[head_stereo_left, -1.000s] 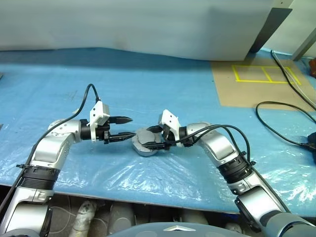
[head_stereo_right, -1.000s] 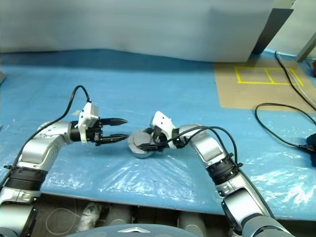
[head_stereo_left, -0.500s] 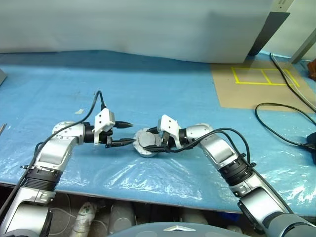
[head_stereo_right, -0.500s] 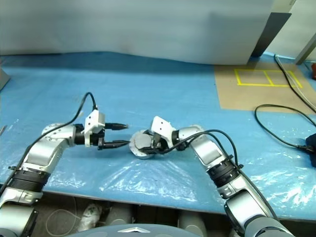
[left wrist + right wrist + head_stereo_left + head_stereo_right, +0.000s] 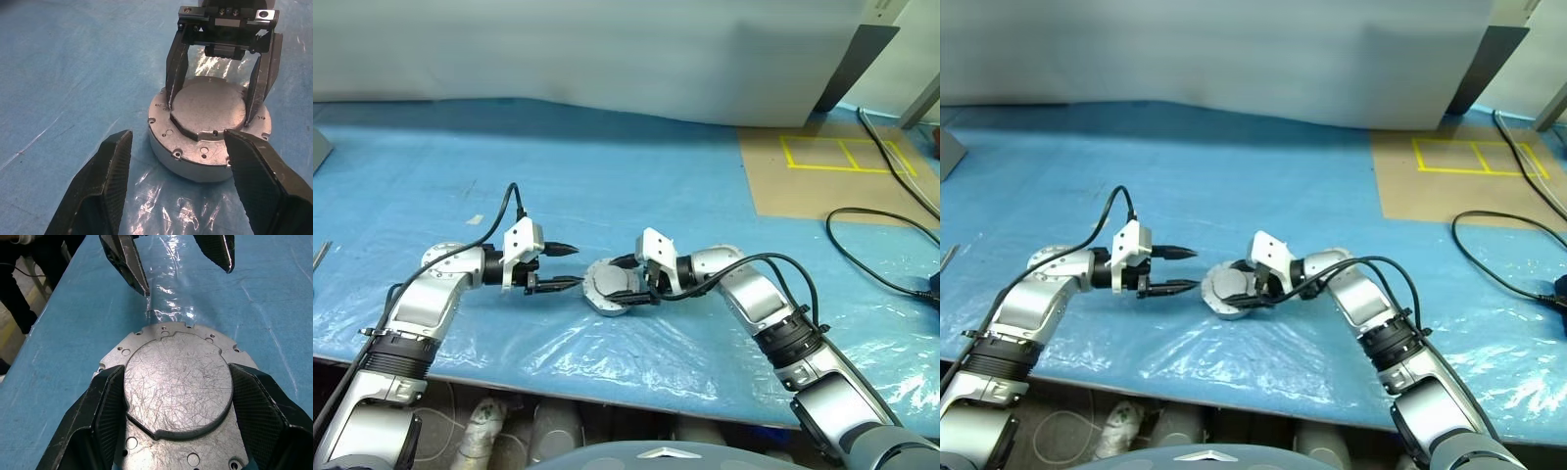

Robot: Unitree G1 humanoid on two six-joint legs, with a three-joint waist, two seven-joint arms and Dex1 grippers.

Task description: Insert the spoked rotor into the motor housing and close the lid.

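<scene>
A: Now, where's the motor housing (image 5: 210, 142)?

B: On the blue sheet (image 5: 607, 176). Your right gripper (image 5: 215, 105) clamps its raised lid (image 5: 208, 107); left gripper (image 5: 570, 266), beside it, gapes empty.

A: Handling?

B: Probably heavy, stiff, slick metal. Grip the rim.

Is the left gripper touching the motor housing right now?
No: in the left wrist view the left gripper stands open just short of the motor housing, with blue table cover showing between its fingers and the housing's side.

housing (image 5: 610, 291) on table (image 5: 636, 186) | left gripper (image 5: 570, 265) left of it | right gripper (image 5: 215, 105) astride lid (image 5: 208, 110)
</scene>
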